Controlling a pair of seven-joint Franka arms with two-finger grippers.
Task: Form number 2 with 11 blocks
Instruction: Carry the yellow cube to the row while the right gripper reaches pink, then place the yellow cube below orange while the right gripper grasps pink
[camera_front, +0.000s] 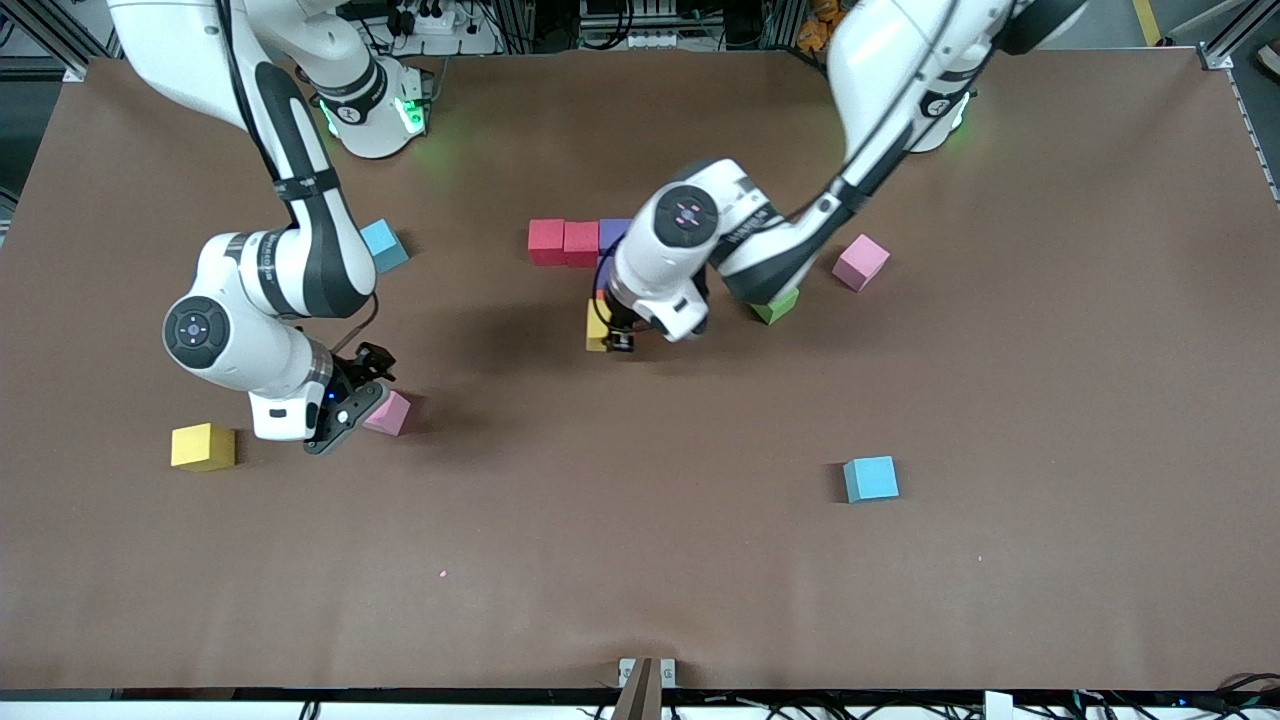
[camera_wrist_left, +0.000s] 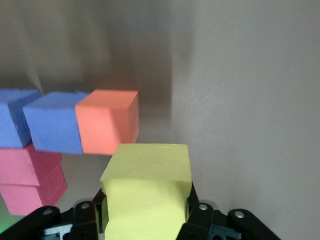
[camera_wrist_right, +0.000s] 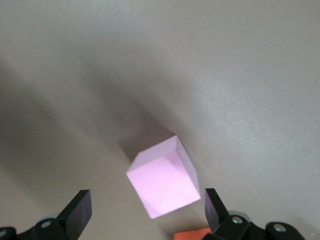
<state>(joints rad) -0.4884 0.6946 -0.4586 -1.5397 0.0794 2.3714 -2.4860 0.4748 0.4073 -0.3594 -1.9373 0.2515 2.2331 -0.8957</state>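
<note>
My left gripper (camera_front: 612, 335) is shut on a yellow block (camera_front: 597, 326) (camera_wrist_left: 147, 192), held well above the table near an orange block (camera_wrist_left: 107, 127). The orange block adjoins two purple blocks (camera_wrist_left: 52, 127), and these adjoin two red blocks (camera_front: 563, 243), which form a row with a purple block (camera_front: 613, 234). My right gripper (camera_front: 365, 393) (camera_wrist_right: 146, 205) stands open over a tilted pink block (camera_front: 390, 413) (camera_wrist_right: 162, 182), one finger (camera_wrist_right: 77, 212) on each side and neither touching it.
Loose blocks lie about: a green one (camera_front: 776, 308) under the left arm, pink (camera_front: 861, 262), light blue (camera_front: 870, 478) nearer the front camera, light blue (camera_front: 384, 245) beside the right arm, and yellow (camera_front: 203, 446) toward the right arm's end.
</note>
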